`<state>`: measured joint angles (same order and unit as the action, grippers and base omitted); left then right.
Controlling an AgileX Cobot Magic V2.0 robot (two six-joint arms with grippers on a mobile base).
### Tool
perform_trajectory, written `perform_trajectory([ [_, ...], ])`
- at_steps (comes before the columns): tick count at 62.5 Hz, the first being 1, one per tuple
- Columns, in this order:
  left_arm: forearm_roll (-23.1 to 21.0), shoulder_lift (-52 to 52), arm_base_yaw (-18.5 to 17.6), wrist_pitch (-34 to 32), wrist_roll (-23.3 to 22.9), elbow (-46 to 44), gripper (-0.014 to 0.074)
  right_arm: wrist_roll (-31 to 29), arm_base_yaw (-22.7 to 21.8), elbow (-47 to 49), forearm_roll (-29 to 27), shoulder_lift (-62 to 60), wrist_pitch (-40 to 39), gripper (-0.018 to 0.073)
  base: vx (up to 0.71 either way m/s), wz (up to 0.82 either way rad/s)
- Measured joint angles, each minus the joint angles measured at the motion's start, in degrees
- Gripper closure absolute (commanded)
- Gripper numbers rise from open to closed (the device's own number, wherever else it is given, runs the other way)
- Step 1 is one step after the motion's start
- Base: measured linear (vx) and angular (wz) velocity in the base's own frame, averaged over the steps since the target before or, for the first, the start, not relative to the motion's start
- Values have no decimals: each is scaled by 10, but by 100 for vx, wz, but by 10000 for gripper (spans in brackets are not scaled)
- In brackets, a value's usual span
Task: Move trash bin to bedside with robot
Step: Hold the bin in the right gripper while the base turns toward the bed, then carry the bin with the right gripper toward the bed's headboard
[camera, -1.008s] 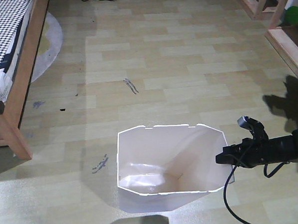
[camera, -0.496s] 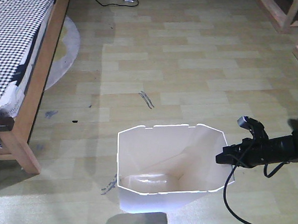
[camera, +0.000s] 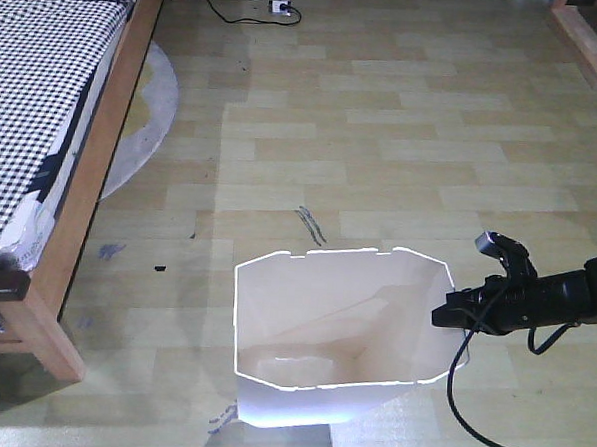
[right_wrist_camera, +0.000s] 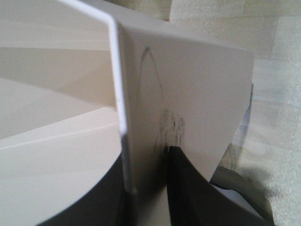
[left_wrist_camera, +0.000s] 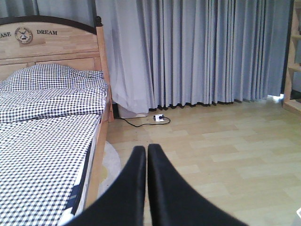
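Close in front, the right tool pinches the right wall of the white trash bin, which stands well apart from the checkered bed on the left, the left tool is pressed together on nothing, and far back lies maybe a power strip by gray curtains.

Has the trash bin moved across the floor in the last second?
Yes. The trash bin has advanced forward: the floor scuff now lies just beyond its far rim, and the bed looks nearer.
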<state>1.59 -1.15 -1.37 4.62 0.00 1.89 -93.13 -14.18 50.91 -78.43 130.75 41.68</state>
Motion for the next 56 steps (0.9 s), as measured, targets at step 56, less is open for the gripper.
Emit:
perform_trajectory([
  [56,0,0,0,0,0,0,603,0,0,0,0,0,0,561,27,-3],
])
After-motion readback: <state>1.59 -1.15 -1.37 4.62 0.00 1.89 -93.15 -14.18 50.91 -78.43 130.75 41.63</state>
